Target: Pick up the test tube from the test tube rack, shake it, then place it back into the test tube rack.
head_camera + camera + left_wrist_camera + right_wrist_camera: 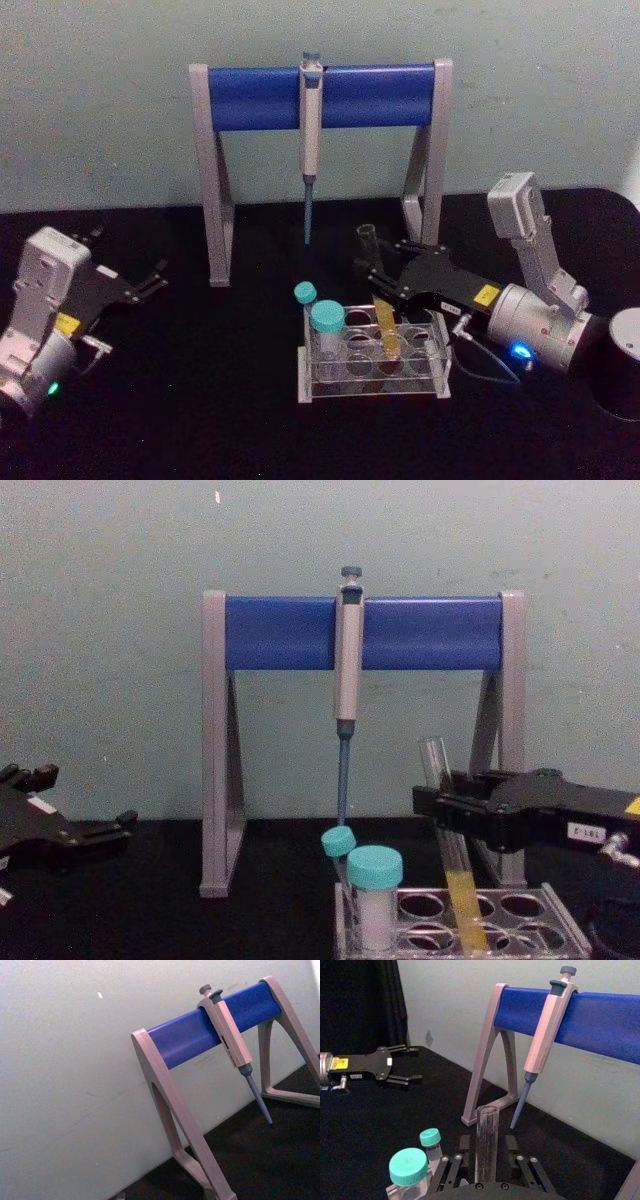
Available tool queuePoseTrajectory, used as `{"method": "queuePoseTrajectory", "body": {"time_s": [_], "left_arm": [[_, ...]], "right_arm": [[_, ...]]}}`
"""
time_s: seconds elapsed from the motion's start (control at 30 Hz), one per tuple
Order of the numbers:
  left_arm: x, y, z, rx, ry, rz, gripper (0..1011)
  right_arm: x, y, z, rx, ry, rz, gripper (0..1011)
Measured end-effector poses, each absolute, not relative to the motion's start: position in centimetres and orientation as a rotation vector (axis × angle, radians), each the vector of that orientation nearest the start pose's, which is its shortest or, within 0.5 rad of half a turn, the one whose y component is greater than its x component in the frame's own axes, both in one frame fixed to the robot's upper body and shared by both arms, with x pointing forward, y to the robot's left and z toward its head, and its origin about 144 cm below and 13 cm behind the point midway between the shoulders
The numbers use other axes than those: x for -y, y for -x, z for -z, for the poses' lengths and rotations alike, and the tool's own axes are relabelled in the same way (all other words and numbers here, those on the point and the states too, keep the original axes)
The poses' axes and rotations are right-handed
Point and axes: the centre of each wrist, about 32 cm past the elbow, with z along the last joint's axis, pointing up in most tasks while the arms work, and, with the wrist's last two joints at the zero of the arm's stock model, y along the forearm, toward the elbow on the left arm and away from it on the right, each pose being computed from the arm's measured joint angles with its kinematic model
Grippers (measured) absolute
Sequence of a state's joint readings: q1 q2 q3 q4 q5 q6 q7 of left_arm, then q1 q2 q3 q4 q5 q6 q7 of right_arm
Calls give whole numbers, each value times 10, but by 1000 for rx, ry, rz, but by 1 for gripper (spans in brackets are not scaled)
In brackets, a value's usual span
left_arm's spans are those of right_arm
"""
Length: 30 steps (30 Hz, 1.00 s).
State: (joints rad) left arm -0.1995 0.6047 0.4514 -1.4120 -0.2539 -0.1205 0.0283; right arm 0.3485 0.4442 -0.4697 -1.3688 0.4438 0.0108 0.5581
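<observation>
Black matte tabletop [200, 400]. Pipette stand [260, 97]: grey plastic A-legs, blue crossbar. Grey pipette [311, 120], blue tip, hung at mid-bar.

Right claw [374, 278]: black, flat linked fingers, yellow sticker and white label, print unreadable. It reached in level from right, fingers parted either side of test tube, not gripping.

Left claw [152, 278] sat low at left, spread, empty.

Test tube rack [375, 392]: clear plastic, round holes.

Test tube [388, 335]: clear glass, uncapped, yellow liquid. It leaned in rack hole, right of two teal-capped vials [327, 320].
</observation>
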Motion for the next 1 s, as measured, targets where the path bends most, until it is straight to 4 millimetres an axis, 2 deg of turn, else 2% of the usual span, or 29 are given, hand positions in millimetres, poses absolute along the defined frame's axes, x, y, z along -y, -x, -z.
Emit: {"method": "queuePoseTrajectory", "body": {"time_s": [0.1,0.27,1.0], "left_arm": [[-310,-489,-1140,285,-304,-1248,1001],[-310,-489,-1140,285,-305,-1248,1002],[-310,-489,-1140,285,-304,-1248,1001]], "right_arm": [[252,-532,-1172,12,117,690,351],[252,-532,-1172,12,117,690,229],[255,-531,-1172,11,93,688,223]]}}
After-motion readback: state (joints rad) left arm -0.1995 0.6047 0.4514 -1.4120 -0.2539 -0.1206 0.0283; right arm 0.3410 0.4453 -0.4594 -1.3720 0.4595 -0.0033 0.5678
